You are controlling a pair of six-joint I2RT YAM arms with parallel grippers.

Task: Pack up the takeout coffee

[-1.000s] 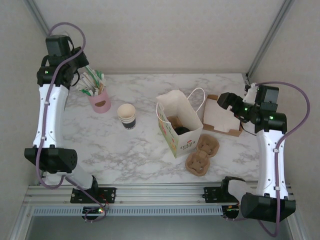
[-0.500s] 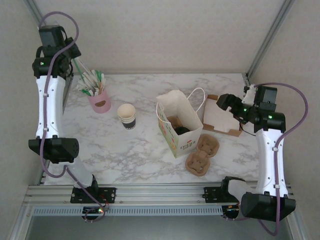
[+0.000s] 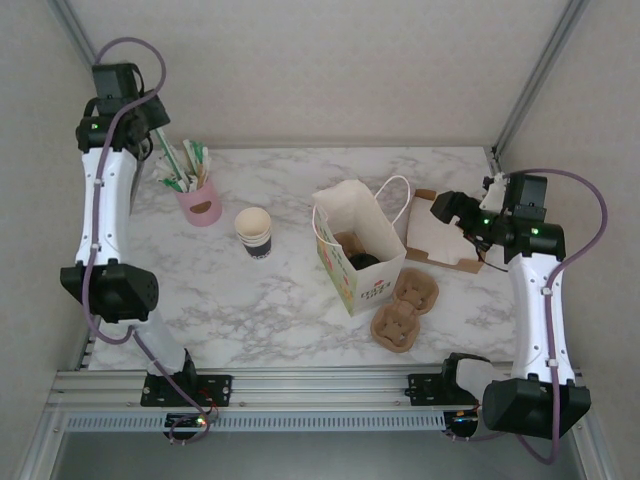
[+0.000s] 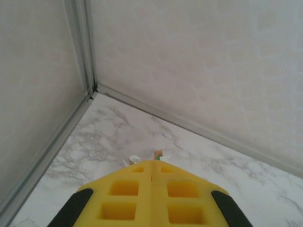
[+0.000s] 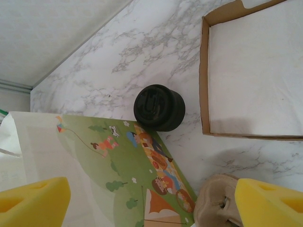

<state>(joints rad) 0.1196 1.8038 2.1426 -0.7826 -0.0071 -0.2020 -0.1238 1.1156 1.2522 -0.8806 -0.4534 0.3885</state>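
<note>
Left gripper [image 4: 151,163] has its yellow pads pressed together on a thin straw, and over the last second its arm rose toward the far-left corner of the enclosure and then sank back a little, well apart from everything on the white marble tabletop [image 3: 280,300]. Right gripper [image 5: 151,189] hangs with its pads wide apart and empty, and its arm has sunk slightly. None of the other objects has shifted. In the top view a dark round shape [image 3: 360,260] sits deep in the mouth of the upright white paper bag with a printed front [image 3: 372,285]; I take it for the black lid of the takeout coffee, which would mean the packing is still going on, with the left arm handling a straw. Standing untouched to the left of the bag is a stack of lidless paper cups with a cream inside [image 3: 253,228]. The right wrist view adds a squat black cylinder [image 5: 158,108] on the tabletop between the bag's illustrated side and the brown cardboard tray lined with white paper [image 5: 204,80], a spot I cannot make out from above. It cannot see into the bag, though; the top view can.
</note>
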